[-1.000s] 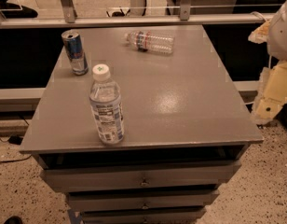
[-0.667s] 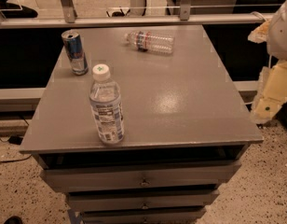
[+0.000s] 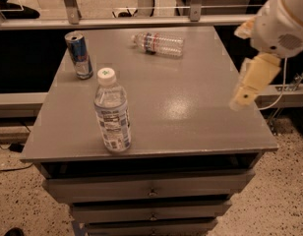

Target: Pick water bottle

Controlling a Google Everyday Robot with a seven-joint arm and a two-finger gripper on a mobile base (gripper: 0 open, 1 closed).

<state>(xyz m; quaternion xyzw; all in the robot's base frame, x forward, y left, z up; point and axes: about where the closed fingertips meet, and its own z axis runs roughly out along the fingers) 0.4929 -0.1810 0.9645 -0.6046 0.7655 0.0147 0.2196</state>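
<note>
Your hand (image 3: 251, 82) has swung in over the rim of the desk (image 3: 191, 112); it is wide open. The water bottle (image 3: 159, 44) lies well apart.

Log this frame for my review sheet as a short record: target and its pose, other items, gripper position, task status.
target: water bottle, lying on its side near the far edge of the table top
other items: larger bottle with white cap, upright at front left; drink can, upright at far left
gripper: gripper at the table's right edge, apart from all three items
status: water bottle not yet grasped
</note>
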